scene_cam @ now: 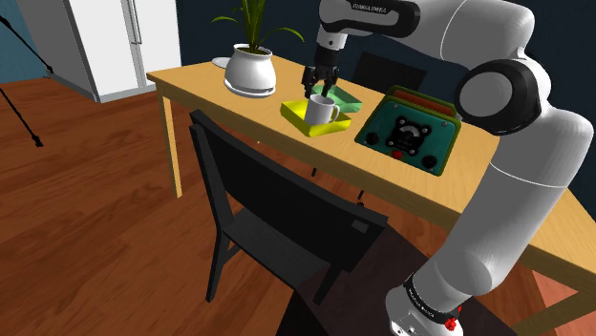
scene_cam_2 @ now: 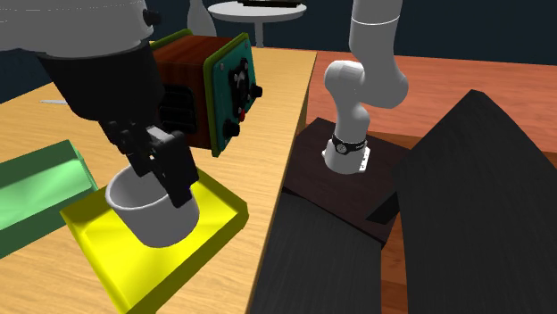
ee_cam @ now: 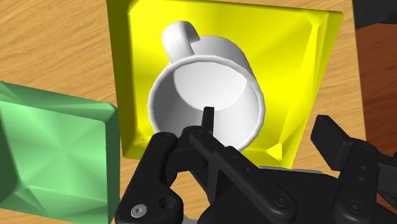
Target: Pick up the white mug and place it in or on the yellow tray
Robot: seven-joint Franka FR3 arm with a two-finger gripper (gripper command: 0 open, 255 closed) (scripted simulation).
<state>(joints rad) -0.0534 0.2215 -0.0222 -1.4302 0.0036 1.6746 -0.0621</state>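
1. While the white mug [ee_cam: 205, 89] stands upright inside the yellow tray [ee_cam: 289, 57], the gripper [ee_cam: 245, 137] hangs close over its rim.
2. Its fingers [ee_cam: 160, 153] are spread, clasping nothing.
3. Seen from the shoulder view, a white plant pot [scene_cam: 250, 73] sits at the tray's ten o'clock on the tabletop [scene_cam: 191, 81].

A short line of small pale lettering runs along the upper link of the white arm [scene_cam: 382, 13] in the shoulder view, but it is too small to read. The green-faced box [scene_cam: 382, 116] carries a round dial [scene_cam: 411, 135] with pale marks, and no numbers or words on it are legible. No other text, label, brand or sign can be read on anything.
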